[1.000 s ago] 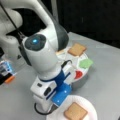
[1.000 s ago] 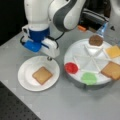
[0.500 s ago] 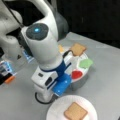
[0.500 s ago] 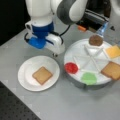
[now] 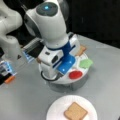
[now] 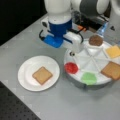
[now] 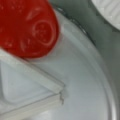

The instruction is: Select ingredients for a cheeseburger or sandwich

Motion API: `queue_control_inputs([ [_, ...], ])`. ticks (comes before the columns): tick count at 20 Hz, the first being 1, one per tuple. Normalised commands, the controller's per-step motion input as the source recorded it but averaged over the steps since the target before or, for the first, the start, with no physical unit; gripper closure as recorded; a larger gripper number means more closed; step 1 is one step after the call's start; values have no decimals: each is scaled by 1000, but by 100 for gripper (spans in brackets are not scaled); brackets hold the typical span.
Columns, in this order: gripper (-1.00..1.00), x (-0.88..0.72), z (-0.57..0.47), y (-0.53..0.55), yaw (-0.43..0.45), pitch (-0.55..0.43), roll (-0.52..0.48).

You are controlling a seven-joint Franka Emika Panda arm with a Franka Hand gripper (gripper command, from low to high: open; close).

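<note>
White Franka arm with blue-trimmed wrist hangs low over the white round divided tray (image 6: 86,63) on the grey counter (image 6: 75,105); the claw itself is mostly hidden under the wrist body in the front views and does not show in the wrist view, so I cannot tell if it is wide or narrow, but it is holding nothing. It sits over the tray's edge nearest the red tomato disc (image 6: 71,67), which lies on the outer rim, outside the wedges; the wrist view shows that red disc (image 7: 27,27) close up, beside a raised white divider (image 7: 32,82) and an empty wedge. Other ingredients in the tray, spaced around the outer rim: green lettuce leaf (image 6: 88,78), tan square toast slice (image 6: 111,70), yellow cheese square (image 6: 113,51), dark-brown round patty (image 6: 96,40). In a front view the lettuce (image 5: 86,63) and tomato (image 5: 75,74) show at the tray's right, and a tan slice (image 5: 81,50) peeks out behind the arm. A second tan square toast slice (image 6: 42,75) lies flat, alone, in the middle of a white round paper plate (image 6: 26,72) on the counter, well apart from the claw, at a front view's left; same slice (image 5: 75,111) at a front view's bottom. Orange and blue clutter (image 5: 8,75) sits at the counter's left edge.
</note>
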Motion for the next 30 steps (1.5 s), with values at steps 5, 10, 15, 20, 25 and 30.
queue_control_inputs([
  [5,-100,-535,-171,268,-63,-21,-292],
  [10,-100,-576,-202,482,38,-51,-343],
  [15,-100,-439,-117,554,118,-136,-284],
  [20,-100,-281,-45,168,138,-146,-171],
  [25,-100,-229,50,-221,235,-87,-106],
  [30,-100,-205,83,-315,232,-26,23],
])
